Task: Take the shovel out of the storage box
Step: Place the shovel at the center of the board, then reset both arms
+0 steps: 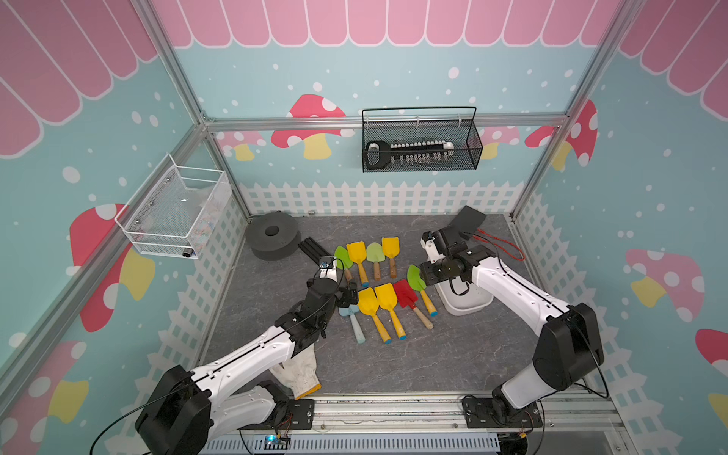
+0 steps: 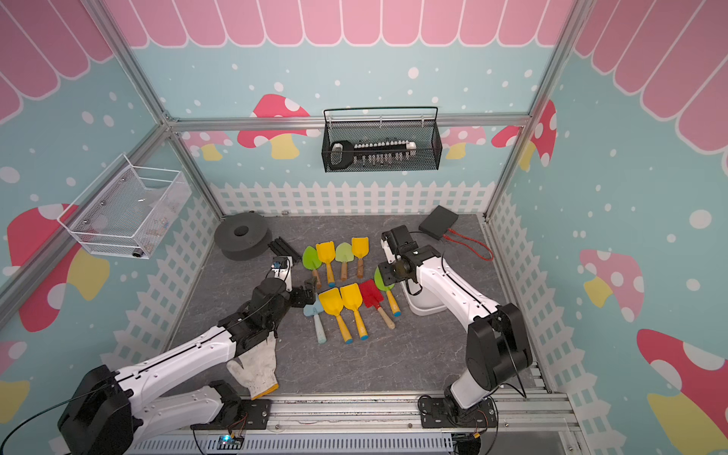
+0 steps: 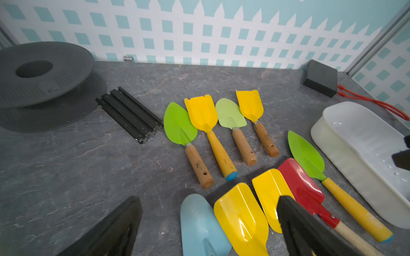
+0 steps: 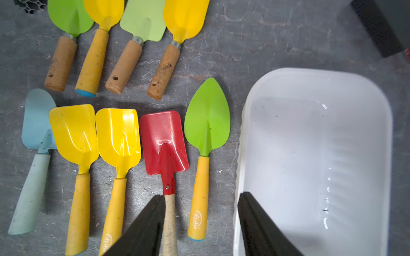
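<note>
At the far left of the surface (image 1: 453, 354), a dark round disc (image 1: 271, 235) sits in the back corner, and a short black bar (image 1: 315, 250) lies just beside it. Between these and the left fence only a narrow strip of grey is open. A white glove (image 1: 300, 375) lies near the front edge, partly under the left arm. The left pincer (image 1: 349, 296) is held well above the left end of the front row. Its fingers (image 3: 295, 221) are spread wide, released, and grasp nothing. Under it lie a light blue shovel (image 3: 200, 223) and a yellow shovel (image 3: 240, 217), and the edge of the yellow blade touches the blue one. Behind them the back row (image 1: 374, 255) of four shovels lies with the handles pointing to the front. Further right come a second yellow shovel (image 4: 118, 135), a red shovel (image 4: 163, 141) and the green shovel (image 4: 207, 117) with a yellow handle, their blades side by side with narrow gaps. The right pincer (image 4: 202, 196) is above this handle and opened, with one finger on each side and neither touching it. The green shovel lies flat on the surface outside the storage box (image 4: 310, 144), with its blade edge just beside the long wall of the box but apart from it. In both top views the box stands partly beneath the right arm. A black case (image 1: 468, 220) with a red cord (image 1: 506, 246) sits at the back right corner. In front of all the handles, the grey surface is open up to the front rail.
</note>
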Tool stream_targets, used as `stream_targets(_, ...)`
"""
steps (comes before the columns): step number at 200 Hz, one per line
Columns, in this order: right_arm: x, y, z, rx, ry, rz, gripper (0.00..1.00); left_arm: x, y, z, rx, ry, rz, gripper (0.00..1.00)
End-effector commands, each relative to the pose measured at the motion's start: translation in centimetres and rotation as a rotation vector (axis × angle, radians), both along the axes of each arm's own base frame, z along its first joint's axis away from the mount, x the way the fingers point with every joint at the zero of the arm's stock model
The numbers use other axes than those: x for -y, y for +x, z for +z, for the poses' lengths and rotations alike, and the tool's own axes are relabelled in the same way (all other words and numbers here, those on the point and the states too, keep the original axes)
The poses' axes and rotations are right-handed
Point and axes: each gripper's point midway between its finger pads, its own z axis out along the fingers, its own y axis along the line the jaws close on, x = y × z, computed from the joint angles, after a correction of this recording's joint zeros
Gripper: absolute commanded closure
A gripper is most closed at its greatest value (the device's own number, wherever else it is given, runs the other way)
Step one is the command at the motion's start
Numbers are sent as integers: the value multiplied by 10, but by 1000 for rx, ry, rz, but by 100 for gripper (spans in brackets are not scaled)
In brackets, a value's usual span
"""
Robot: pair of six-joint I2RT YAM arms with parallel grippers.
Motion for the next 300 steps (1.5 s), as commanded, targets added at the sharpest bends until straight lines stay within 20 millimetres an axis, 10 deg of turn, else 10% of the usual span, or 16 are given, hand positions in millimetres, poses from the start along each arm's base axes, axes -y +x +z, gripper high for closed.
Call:
stream_targets(1,17,14,9,71,3,-11,33,-23,2,13,86,45,66,1)
stream_targets(21,28,24,13,117,34,-7,2,-38,7,19,138,41,93,1)
stream_targets(117,112,46,8,505,-61,-64,1,-171,25,0,224,89,386,1)
stream_targets(186,168,38,-28,555,54,-211,1,-203,46,-43,142,49,422,1)
stream_targets(300,169,32,-49,614,90,-198,1,-190,55,-52,196,13,350,1)
